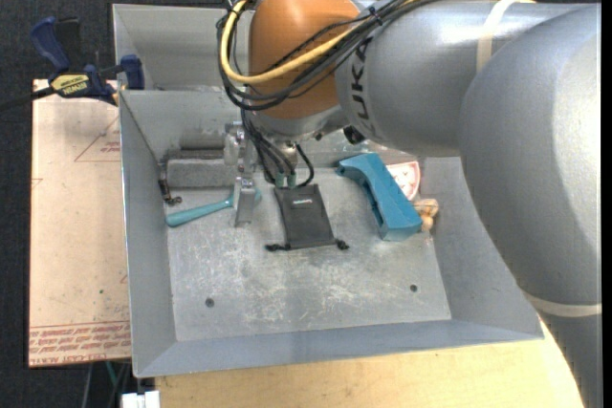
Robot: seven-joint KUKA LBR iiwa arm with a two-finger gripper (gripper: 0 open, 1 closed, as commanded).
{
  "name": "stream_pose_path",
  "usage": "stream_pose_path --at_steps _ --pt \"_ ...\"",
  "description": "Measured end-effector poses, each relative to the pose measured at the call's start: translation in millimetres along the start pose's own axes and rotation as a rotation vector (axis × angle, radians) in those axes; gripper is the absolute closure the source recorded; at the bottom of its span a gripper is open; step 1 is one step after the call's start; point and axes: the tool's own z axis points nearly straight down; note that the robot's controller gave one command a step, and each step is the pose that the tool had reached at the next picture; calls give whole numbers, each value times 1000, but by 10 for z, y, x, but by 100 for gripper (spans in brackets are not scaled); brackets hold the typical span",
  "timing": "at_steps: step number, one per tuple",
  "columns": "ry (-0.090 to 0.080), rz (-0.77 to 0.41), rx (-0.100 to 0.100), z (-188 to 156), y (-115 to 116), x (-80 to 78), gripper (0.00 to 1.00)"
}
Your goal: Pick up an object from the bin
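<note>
pincer [245, 202] — beside teal handle [199, 211], bin [287, 301] left | arm [421, 81] marked "UKA"

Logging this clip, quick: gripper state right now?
Gripper: cannot be told; it sits at the right end of a teal handle.

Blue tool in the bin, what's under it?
A white and red card pokes out from the blue tool on its right, a tan piece at its near end. How far either runs beneath is covered.
</note>
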Motion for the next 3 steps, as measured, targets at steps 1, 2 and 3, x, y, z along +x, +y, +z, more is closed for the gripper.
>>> stream_pose_path --at_steps 1,2,3 --pt "0 -43 -2 55 -310 28 0" --pt "0 155 -2 -8 -454 57 0" --pt "-3 -40 -3 269 -628 -37 0"
